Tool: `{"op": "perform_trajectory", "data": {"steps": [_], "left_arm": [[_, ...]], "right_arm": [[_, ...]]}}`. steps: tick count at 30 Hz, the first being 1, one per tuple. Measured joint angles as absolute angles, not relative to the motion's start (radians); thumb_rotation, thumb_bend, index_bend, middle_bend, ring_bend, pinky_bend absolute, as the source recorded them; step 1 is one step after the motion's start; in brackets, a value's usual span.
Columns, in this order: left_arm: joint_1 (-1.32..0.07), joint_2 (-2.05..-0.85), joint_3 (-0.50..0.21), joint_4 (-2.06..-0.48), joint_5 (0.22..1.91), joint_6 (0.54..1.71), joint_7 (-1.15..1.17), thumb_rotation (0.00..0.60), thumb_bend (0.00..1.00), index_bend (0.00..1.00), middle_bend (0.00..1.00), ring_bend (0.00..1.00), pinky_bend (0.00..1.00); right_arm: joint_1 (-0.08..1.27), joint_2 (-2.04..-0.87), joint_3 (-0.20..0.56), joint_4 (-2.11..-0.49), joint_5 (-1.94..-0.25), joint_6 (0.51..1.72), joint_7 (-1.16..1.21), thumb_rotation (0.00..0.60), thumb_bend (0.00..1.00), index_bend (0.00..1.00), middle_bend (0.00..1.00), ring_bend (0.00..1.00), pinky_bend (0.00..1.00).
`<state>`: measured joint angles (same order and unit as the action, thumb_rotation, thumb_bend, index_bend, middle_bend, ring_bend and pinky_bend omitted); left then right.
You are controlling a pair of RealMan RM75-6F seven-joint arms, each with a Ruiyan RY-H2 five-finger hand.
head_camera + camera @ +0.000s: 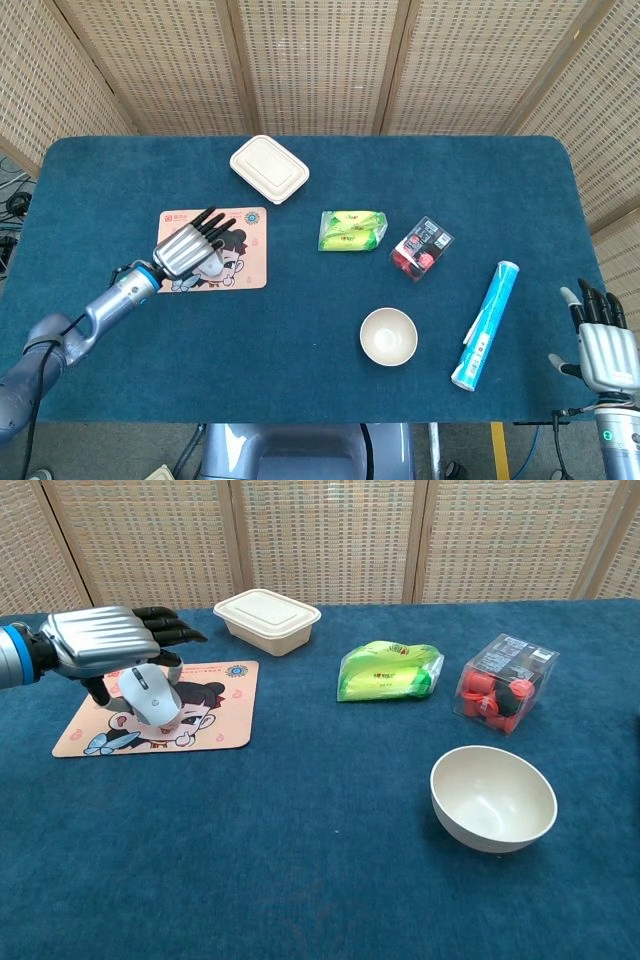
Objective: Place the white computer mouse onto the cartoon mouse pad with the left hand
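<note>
The white computer mouse [150, 693] sits low over the cartoon mouse pad [215, 735], on the printed girl's face, nearly level. My left hand [108, 645] lies over the mouse's top and grips it, thumb at its left side and fingers stretched beyond it. In the head view the left hand [190, 252] covers the middle of the mouse pad [247, 272] and hides most of the mouse. My right hand [603, 345] hangs off the table's front right corner, fingers straight and apart, holding nothing.
A lidded beige box [266, 618] stands behind the pad. To the right lie a green packet [390, 671], a clear box with red items [505, 683] and an empty bowl [492, 797]. A blue tube [485, 324] lies near the front right edge.
</note>
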<state>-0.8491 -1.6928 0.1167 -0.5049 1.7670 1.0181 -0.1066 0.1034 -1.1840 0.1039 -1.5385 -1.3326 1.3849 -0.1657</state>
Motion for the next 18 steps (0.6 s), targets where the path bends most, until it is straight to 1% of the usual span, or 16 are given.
{"op": "perform_trajectory", "data": {"steps": [13,15,18], "left_arm": [[-0.868,-1.771,0.164,-0.323,1.793,1.018,-0.184,0.600,0.32,0.55,0.00,0.00,0.00],[-0.870,-1.780,0.167,-0.305,1.795,1.022,-0.195,0.600,0.32,0.52,0.00,0.00,0.00],[-0.871,-1.794,0.167,-0.284,1.791,1.024,-0.221,0.600,0.30,0.42,0.00,0.00,0.00]], "right_arm": [[0.104,-1.191,0.105,-1.538,-1.323,1.387,-0.186,0.600,0.05,0.10,0.00,0.00,0.00],[0.104,-1.190,0.105,-1.538,-1.321,1.387,-0.188,0.600,0.05,0.10,0.00,0.00,0.00],[0.104,-1.190,0.105,-1.538,-1.320,1.386,-0.188,0.600,0.05,0.10,0.00,0.00,0.00]]}}
